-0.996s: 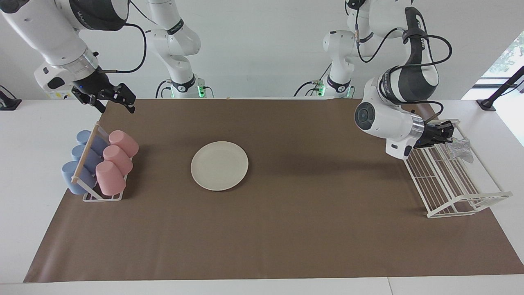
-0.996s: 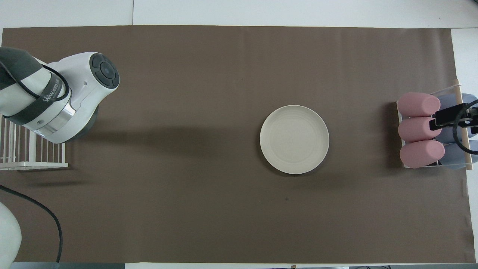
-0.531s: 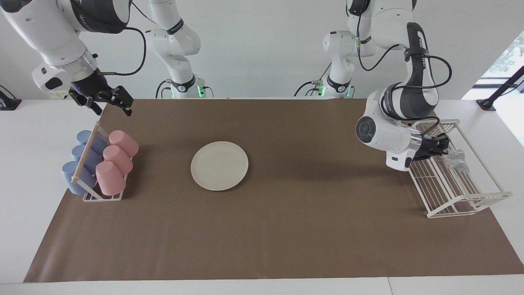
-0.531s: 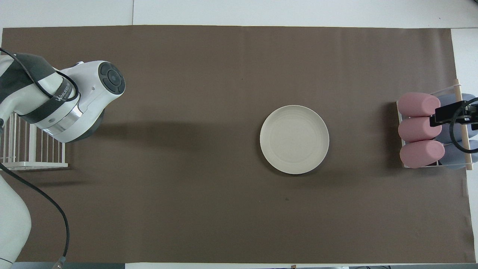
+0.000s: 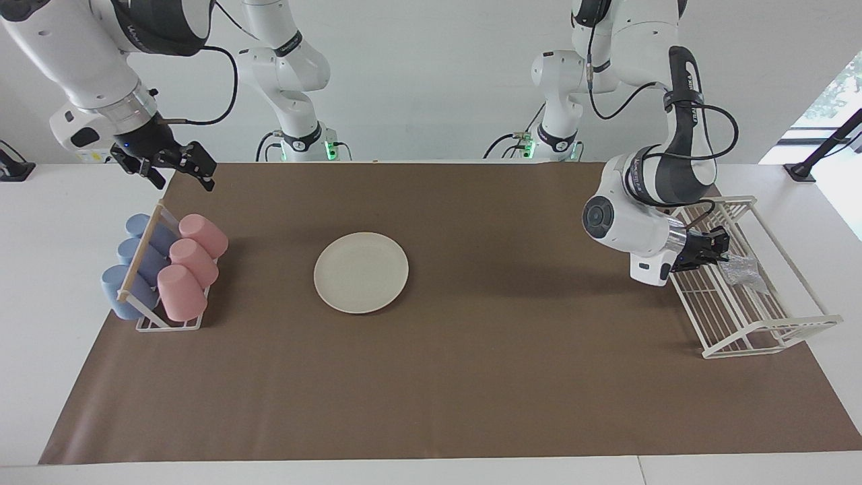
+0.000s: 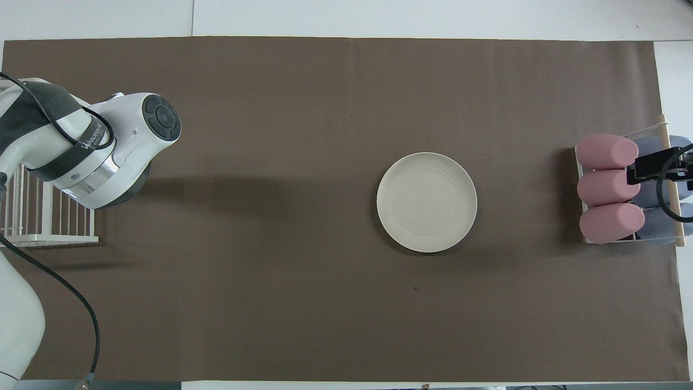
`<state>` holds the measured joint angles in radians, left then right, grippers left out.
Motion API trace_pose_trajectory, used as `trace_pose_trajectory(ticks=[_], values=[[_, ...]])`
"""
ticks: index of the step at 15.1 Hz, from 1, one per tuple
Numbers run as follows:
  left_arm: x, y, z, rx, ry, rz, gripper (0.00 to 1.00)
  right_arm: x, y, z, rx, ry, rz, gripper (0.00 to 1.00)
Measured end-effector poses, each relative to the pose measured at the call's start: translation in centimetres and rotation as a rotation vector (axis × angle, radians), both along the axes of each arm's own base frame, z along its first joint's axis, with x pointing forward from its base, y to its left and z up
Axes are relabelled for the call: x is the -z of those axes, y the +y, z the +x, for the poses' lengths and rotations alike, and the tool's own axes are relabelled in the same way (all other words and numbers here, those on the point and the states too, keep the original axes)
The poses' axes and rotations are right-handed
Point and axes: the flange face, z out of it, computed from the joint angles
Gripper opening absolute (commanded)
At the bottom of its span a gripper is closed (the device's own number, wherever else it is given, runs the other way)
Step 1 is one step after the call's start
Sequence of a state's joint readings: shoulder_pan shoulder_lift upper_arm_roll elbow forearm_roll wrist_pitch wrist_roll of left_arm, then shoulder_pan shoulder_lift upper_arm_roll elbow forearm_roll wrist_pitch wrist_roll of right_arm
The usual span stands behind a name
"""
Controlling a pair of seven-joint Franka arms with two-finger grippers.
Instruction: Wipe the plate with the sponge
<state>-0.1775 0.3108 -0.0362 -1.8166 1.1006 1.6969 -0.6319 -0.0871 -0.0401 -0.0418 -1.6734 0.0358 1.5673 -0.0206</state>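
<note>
Two tools show, and neither is at work on the plate. Your right tool [image 5: 176, 166] waits in the air with its tips apart and nothing in it, over the brown mat's [image 5: 471, 377] corner at the right arm's end of the bench [image 5: 40, 269], by the cup rack [image 5: 165, 325]. Your left tool [image 5: 719, 248] is down at the white wire rack [image 5: 768, 337] at the left arm's end. You cannot tell whether it is apart or together. The sponge [image 5: 741, 271] lies in that rack, just beside the tool's tip, and you cannot tell whether the two touch. The plate [image 5: 361, 272] sits flat on the mat near the middle of the bench, well apart from the sponge, with nothing on it. It looks plain and dry, so nothing visible tells you whether a wipe is done or still owed. Judged from how things lie, the sponge is either parked after the job or not yet carried over. Compared with a second ago, the left tool has come down from the rack's upper rail into the rack, and the sponge, then up at the tool's tip, now sits lower on the wires. The right tool has barely shifted, and the plate and cups have not moved.
</note>
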Motion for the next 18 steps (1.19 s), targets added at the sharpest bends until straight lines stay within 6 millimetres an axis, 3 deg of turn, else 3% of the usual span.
trace_pose_trajectory(ticks=[4,9,13,18], values=[[0.1,-0.2,-0.1,-0.002,0.000,-0.009,1.00,0.0,0.3,0.0,-0.005,0.000,0.000,1.00],[-0.5,-0.8,0.1,-0.029,-0.018,-0.098,1.00,0.0,0.3,0.0,-0.005,0.000,0.000,1.00],[-6.0,-1.4,1.2,-0.103,-0.081,-0.331,1.00,0.0,0.3,0.0,-0.005,0.000,0.000,1.00],[-14.0,-0.1,2.0,-0.195,-0.166,-0.677,1.00,0.0,0.3,0.0,-0.005,0.000,0.000,1.00]])
